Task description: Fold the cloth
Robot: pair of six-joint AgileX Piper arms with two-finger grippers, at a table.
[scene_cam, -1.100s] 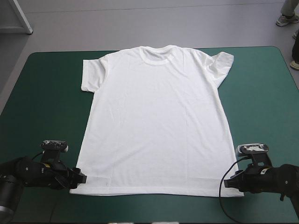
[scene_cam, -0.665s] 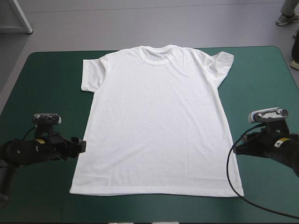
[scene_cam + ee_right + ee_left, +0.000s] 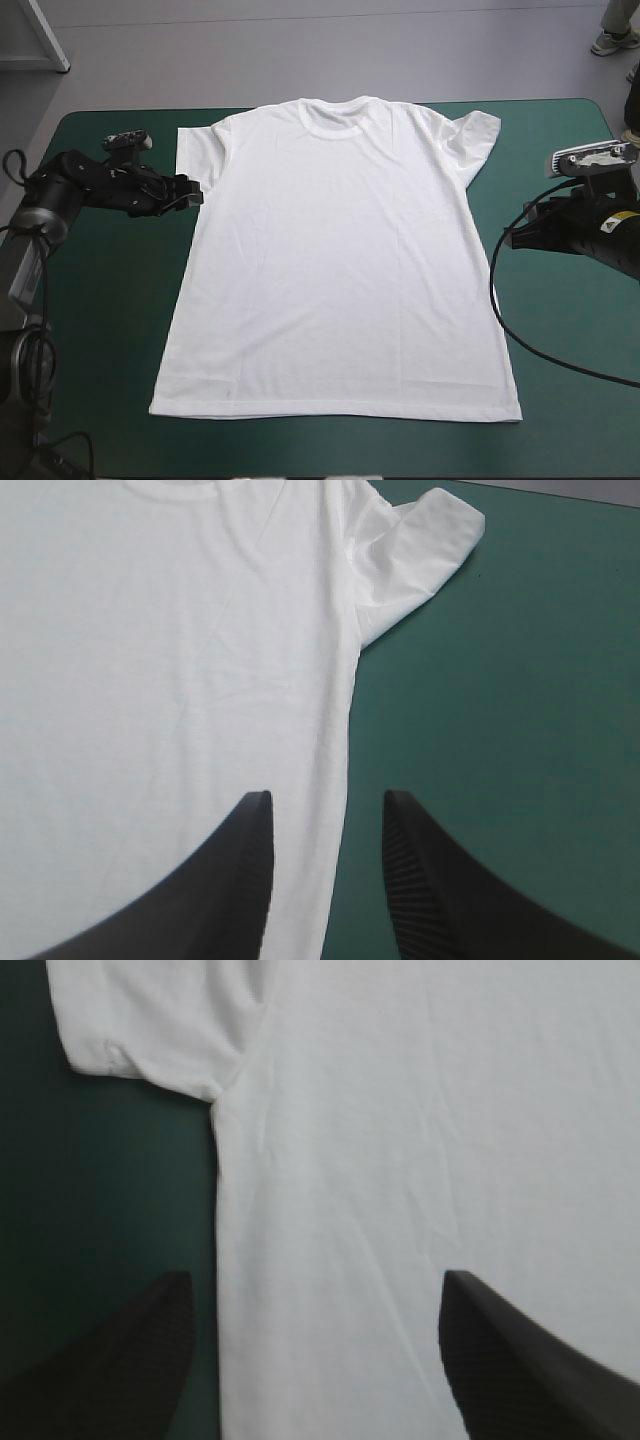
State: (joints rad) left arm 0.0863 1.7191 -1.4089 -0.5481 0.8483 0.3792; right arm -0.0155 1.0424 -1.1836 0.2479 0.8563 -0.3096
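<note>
Both black-finned hands had travelled from the near hem corners up along the sides of the white short-sleeved cloth T-shirt (image 3: 340,270). It lay spread flat on the teal-green-covered bench (image 3: 90,330), collar toward the far edge, hem toward the near one, its long axis running near to far. The left hand (image 3: 190,190) hung at the underarm of the left sleeve (image 3: 195,150), fingers wide apart and gripping nothing, one over the cover and one over the cloth, straddling the side edge. The right hand (image 3: 510,238) stood just beside the opposite side edge, short of the right sleeve (image 3: 475,140), its fingers parted more narrowly, also empty. By my judgement the left hand was nearer its sleeve; the right sleeve lay ahead, toward the far edge, and called for more reach
</note>
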